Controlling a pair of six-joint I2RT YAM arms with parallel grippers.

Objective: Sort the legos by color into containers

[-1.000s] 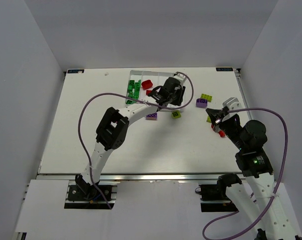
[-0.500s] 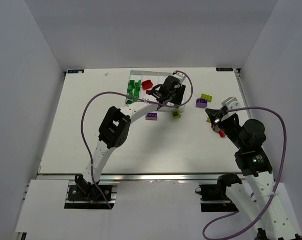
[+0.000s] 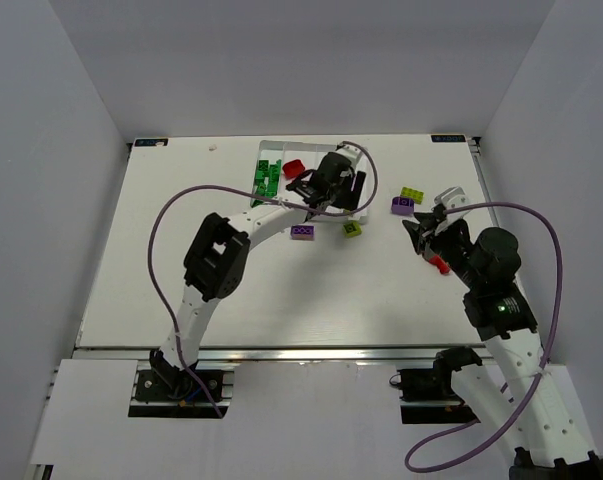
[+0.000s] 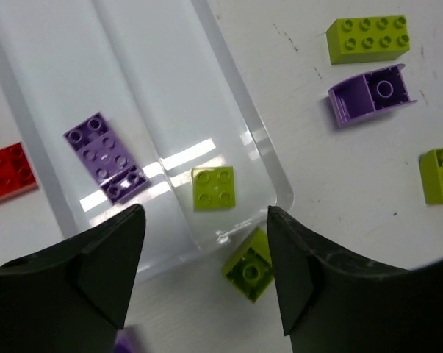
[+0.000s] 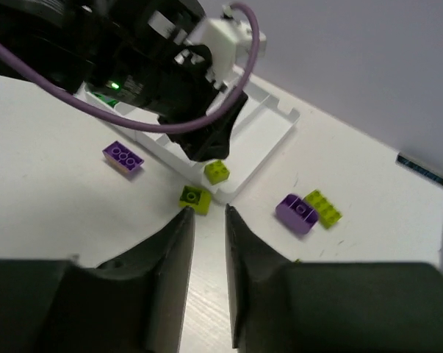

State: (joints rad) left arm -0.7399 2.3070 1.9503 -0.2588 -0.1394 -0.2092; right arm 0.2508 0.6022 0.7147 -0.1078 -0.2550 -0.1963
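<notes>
Left wrist view: left hand [image 4: 204, 215] wide, empty; purple lego [image 4: 131, 343] mostly hidden beneath finger.

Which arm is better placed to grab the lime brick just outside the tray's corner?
Left: the left gripper hangs open almost above the lime brick; the right gripper sits farther off, near a red brick.

- left arm [image 3: 221, 265]: stretched far forward from its base, elbow bent, wrist over the near right part of the tray [image 3: 301, 145]
- left gripper [image 4: 205, 220]: points down above the tray's near right corner, fingers [image 4: 111, 257] spread wide, nothing between them
- right arm [image 3: 496, 290]: well right of the tray, forearm angled towards it
- right gripper [image 5: 206, 217]: aimed at the tray's right side, well apart from it, jaws parted by a narrow gap, empty
</notes>
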